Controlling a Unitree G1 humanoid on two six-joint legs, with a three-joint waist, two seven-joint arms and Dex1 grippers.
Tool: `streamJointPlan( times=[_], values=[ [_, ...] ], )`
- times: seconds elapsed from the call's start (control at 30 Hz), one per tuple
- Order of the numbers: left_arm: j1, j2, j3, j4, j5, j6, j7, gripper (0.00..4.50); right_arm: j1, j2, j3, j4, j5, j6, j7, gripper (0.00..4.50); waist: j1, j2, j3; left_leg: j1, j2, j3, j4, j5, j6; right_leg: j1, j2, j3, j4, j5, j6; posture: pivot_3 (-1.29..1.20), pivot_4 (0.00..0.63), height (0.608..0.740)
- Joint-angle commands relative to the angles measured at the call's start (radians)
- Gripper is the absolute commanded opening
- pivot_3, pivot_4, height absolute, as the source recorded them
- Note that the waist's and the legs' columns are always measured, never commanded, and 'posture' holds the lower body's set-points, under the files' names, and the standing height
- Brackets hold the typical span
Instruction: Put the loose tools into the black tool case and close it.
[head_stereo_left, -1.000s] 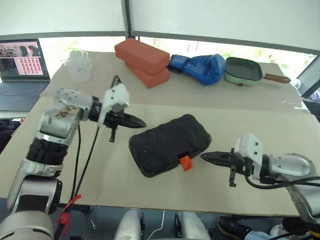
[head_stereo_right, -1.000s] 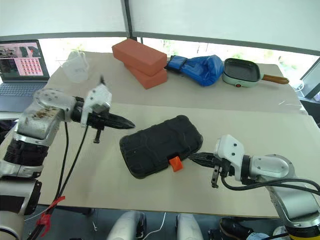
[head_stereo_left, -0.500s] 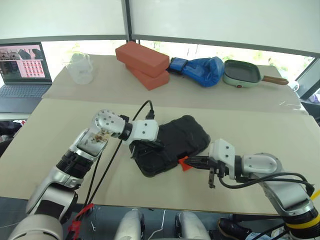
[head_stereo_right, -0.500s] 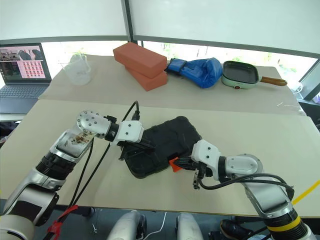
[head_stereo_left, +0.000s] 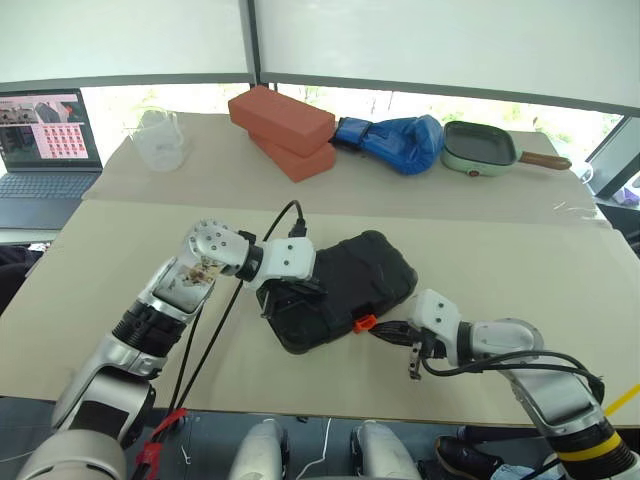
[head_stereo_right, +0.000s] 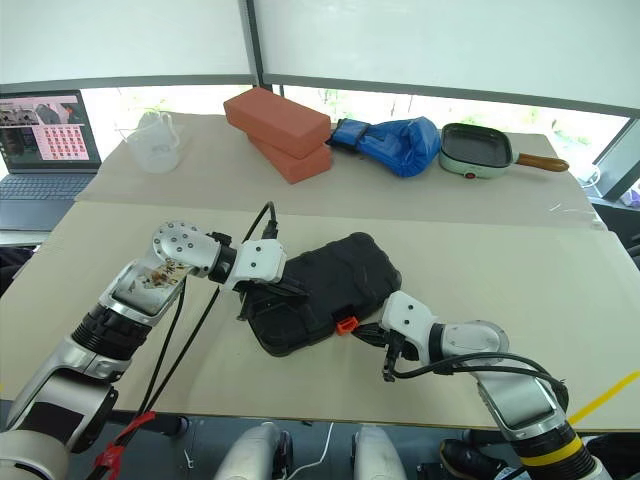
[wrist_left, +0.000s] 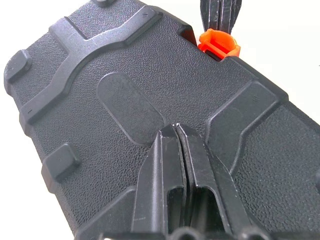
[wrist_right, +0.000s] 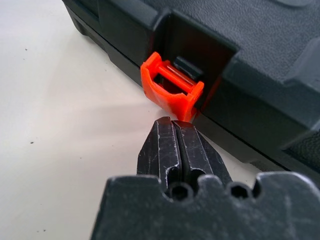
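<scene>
My left gripper (wrist_left: 175, 126) pinched together on the black tool case (head_stereo_left: 345, 285) lid, my right gripper (wrist_right: 173, 121) likewise together, tips at its orange latch (wrist_right: 171, 89).

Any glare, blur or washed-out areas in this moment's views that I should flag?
Eye views: windows behind the table are bright, but the case reads clearly. Left wrist view: the table around the case is blown out white; case texture sharp. Right wrist view: the latch is sharp, with a bright patch of table beside it; the shut right claw is in focus.
</scene>
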Motion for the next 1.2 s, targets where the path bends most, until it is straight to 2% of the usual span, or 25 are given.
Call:
streamJointPlan(
  times=[0.03,0.17,0.23,0.47,0.77,1.07,1.2],
  values=[
    [0.01,0.008,-0.019,0.03,0.035,0.023,-0.003,0.09,0.01,-0.059,-0.122,-0.143,0.139,0.082,0.047,0.0,0.0,0.0,0.0,0.0,0.001,0.0,0.0,0.0,0.0,0.0,0.0,0.0,0.0,0.0,0.0,0.0,0.15,0.738],
    [-0.002,0.0,-0.019,0.043,0.039,0.016,0.001,0.09,0.047,-0.103,-0.154,-0.195,0.179,0.1,0.063,0.0,0.002,0.0,0.0,0.0,0.001,-0.001,0.0,0.0,0.0,0.0,0.0,-0.001,0.0,0.0,0.0,0.0,0.15,0.738],
    [-0.008,-0.007,-0.019,0.047,0.038,0.015,0.004,0.09,0.047,-0.083,-0.168,-0.2,0.205,0.116,0.035,0.0,0.002,0.0,0.0,0.0,0.001,0.0,0.0,0.0,0.0,0.0,0.0,0.0,-0.001,0.0,0.0,0.0,0.15,0.738],
    [-0.018,-0.018,-0.024,0.068,0.047,-0.004,0.004,0.09,0.005,-0.023,-0.082,-0.125,0.125,0.079,-0.02,0.0,0.002,0.0,0.0,-0.001,0.001,0.0,0.0,0.0,0.0,0.0,0.0,0.0,-0.001,0.0,0.0,0.0,0.15,0.738],
    [-0.019,-0.02,-0.024,0.069,0.047,-0.004,0.006,0.09,-0.015,0.011,-0.019,-0.005,0.047,0.01,-0.021,0.0,0.003,0.0,0.0,-0.001,0.0,0.0,0.0,0.0,0.0,0.0,0.0,0.0,-0.001,0.0,0.0,0.0,0.15,0.738],
    [0.001,-0.01,-0.016,0.05,0.044,0.005,0.013,0.09,0.086,-0.038,-0.165,-0.131,0.183,0.064,0.014,0.0,0.004,0.0,0.0,-0.001,0.001,0.0,0.0,0.0,0.0,-0.001,-0.001,0.0,-0.001,0.0,0.0,0.0,0.15,0.738],
    [0.011,-0.007,-0.013,0.046,0.044,0.003,0.013,0.09,0.165,-0.065,-0.161,-0.141,0.163,0.057,0.014,0.0,0.004,0.0,0.0,-0.001,0.001,-0.001,0.0,0.0,0.0,0.0,-0.001,-0.001,-0.001,0.0,0.0,0.0,0.15,0.738]
  ],
)
